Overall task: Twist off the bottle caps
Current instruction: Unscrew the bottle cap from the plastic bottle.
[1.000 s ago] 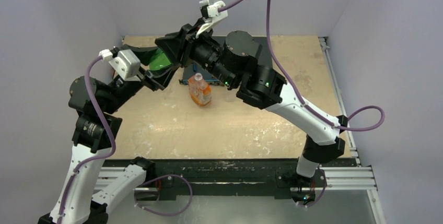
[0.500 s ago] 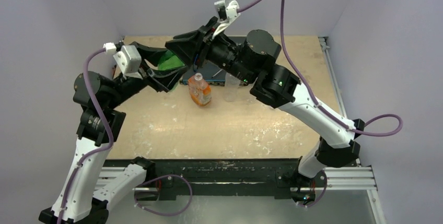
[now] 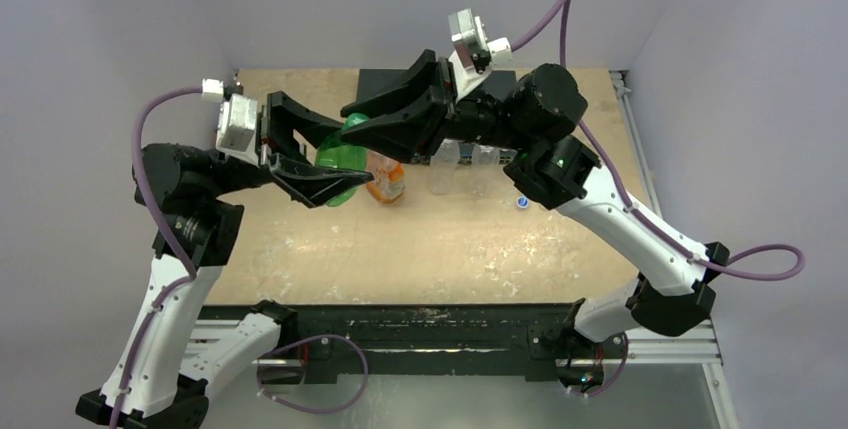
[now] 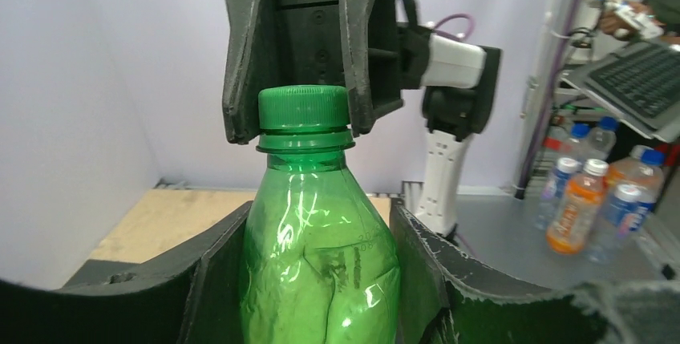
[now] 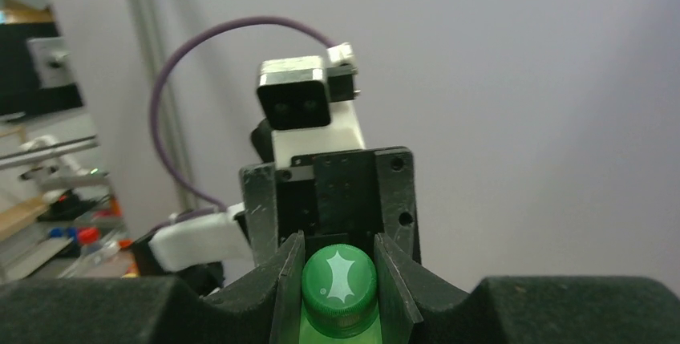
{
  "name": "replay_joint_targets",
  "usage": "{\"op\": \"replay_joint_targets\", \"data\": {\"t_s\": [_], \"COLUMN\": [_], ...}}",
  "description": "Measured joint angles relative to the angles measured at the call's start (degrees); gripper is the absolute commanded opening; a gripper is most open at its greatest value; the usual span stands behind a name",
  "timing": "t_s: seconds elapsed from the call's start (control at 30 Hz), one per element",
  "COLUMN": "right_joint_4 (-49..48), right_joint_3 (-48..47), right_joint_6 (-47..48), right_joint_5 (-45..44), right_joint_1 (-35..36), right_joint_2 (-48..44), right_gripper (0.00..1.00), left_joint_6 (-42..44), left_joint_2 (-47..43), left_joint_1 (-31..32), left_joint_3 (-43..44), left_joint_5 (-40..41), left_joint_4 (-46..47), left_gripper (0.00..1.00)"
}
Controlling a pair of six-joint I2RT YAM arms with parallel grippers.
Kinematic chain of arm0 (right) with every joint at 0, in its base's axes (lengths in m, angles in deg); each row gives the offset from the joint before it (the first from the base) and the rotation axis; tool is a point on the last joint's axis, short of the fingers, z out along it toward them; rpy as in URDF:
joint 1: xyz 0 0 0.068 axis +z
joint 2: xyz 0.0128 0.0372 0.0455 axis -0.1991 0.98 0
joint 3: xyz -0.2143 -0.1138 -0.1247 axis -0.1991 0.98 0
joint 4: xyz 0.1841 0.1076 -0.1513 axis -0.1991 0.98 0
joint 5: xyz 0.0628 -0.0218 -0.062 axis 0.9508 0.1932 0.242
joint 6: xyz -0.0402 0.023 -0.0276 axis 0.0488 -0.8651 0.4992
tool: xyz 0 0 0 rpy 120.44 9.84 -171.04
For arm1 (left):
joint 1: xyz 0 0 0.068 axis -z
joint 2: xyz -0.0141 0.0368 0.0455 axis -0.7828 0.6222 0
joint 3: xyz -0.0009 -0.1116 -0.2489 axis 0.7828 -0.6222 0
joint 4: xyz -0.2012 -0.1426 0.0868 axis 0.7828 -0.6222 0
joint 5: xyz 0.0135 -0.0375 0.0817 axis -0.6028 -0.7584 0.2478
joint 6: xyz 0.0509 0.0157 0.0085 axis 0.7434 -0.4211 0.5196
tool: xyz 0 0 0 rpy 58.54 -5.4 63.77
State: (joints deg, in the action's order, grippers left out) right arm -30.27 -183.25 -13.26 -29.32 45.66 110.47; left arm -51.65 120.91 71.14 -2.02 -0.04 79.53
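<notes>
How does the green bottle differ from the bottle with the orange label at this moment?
The green bottle is held tilted in the left gripper; the orange-label bottle stands upright on the table, untouched. The right gripper clamps the green bottle's cap; the orange-label bottle's top is hidden. Both are small plastic bottles.

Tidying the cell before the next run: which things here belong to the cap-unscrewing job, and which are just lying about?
Job: green bottle, green cap, orange-label bottle, clear bottles, loose cap.
Lying about: dark mat, keyboard, spare bottles in the background.
</notes>
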Motion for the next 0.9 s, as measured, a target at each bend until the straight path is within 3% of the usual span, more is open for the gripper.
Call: {"op": "replay_joint_targets", "data": {"t_s": [0.2,0.43,0.47,0.53,0.6,0.67,0.73,0.9], "right_joint_4": [-16.44,-34.60,-36.00,-37.70,-36.22,-30.40,-21.57,-5.18], "right_joint_3": [2.67,2.67,2.40,1.77,1.05,-0.42,-2.95,-7.72], "right_joint_6": [-10.51,-23.89,-24.98,-26.80,-26.58,-24.02,-19.19,-10.71], "right_joint_5": [18.51,29.03,29.79,30.82,30.99,30.21,25.40,9.40], "right_joint_1": [-3.08,-4.70,-4.79,-5.05,-5.40,-5.57,-5.57,-5.38], "right_joint_2": [2.19,7.10,7.54,8.39,8.57,8.22,7.50,4.63], "right_gripper": [0.00,0.00,0.12,0.48,0.70,0.84,0.91,0.92], "left_joint_6": [-6.86,-11.47,-11.80,-12.52,-12.22,-9.66,-4.68,9.94], "left_joint_2": [-0.11,-0.11,-0.13,-0.13,-0.15,-0.35,-0.72,-2.34], "left_joint_1": [0.37,0.42,0.42,0.42,0.42,0.26,0.11,0.02], "left_joint_3": [0.07,0.07,0.07,0.07,0.07,0.11,0.42,0.96], "left_joint_5": [-6.56,-10.23,-10.64,-11.19,-11.21,-10.25,-8.66,-0.31], "left_joint_4": [4.57,6.19,6.36,6.69,6.29,4.59,0.90,-10.80], "left_gripper": [0.00,0.00,0.00,0.00,0.00,0.00,0.00,0.00]}}
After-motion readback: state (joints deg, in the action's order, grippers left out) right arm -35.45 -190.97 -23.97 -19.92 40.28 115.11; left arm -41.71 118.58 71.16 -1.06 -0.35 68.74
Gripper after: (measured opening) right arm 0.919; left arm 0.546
